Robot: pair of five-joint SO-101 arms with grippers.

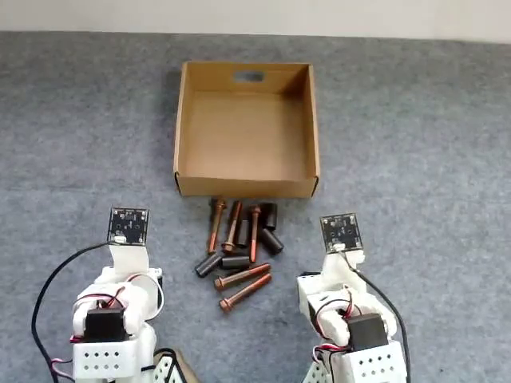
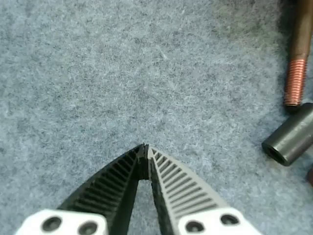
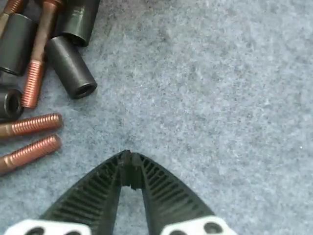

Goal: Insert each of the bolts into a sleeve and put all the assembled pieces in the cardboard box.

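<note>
On the fuzzy grey counter [image 1: 431, 159], coppery bolts [image 1: 243, 276] with threaded ends and smooth, dark, tubular sleeves [image 1: 235, 262] lie loose in a heap. The heap sits just near of the square, open-topped cardboard box [image 1: 246, 188], between the two arms. The wrist views give the close detail: the left gripper [image 2: 145, 147] and right gripper [image 3: 128, 154] each have ribbed black fingers pressed together at the tips, holding nothing. Both arms sit folded at the near edge, with the grippers pointing down at the counter on either side of the heap.
</note>
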